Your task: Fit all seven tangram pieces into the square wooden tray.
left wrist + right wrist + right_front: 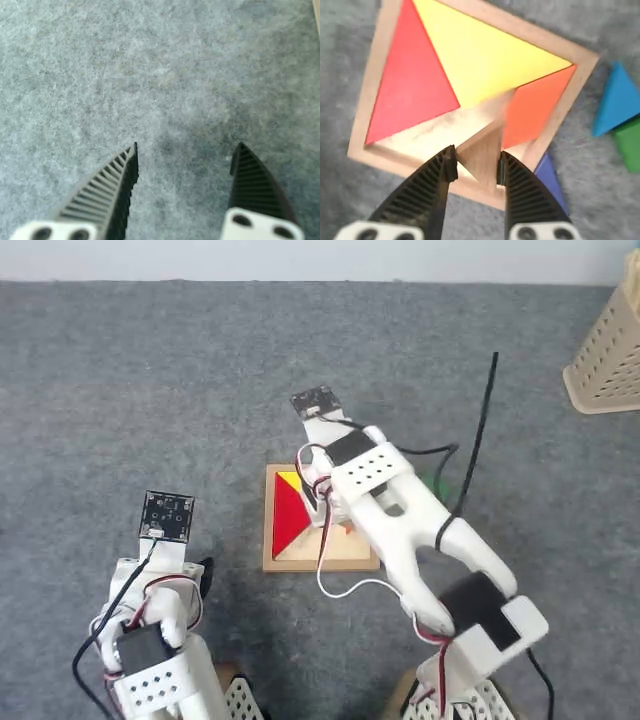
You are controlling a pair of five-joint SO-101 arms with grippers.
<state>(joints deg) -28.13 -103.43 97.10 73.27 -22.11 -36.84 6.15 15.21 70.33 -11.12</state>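
The square wooden tray (366,105) holds a red triangle (412,90), a yellow triangle (480,55) and an orange piece (537,110). My right gripper (476,160) is shut on a plain wood-coloured triangle (482,152), held over the tray's bare floor beside the orange piece. Outside the tray lie a light blue triangle (617,102), a green piece (630,145) and a dark blue piece (550,180). In the high view the right arm covers much of the tray (268,530). My left gripper (187,147) is open over bare carpet, to the left of the tray.
Grey carpet covers the whole work surface. A beige perforated basket (610,350) stands at the far right edge. A black cable (480,430) rises behind the right arm. The left arm's base (150,660) sits at the near left.
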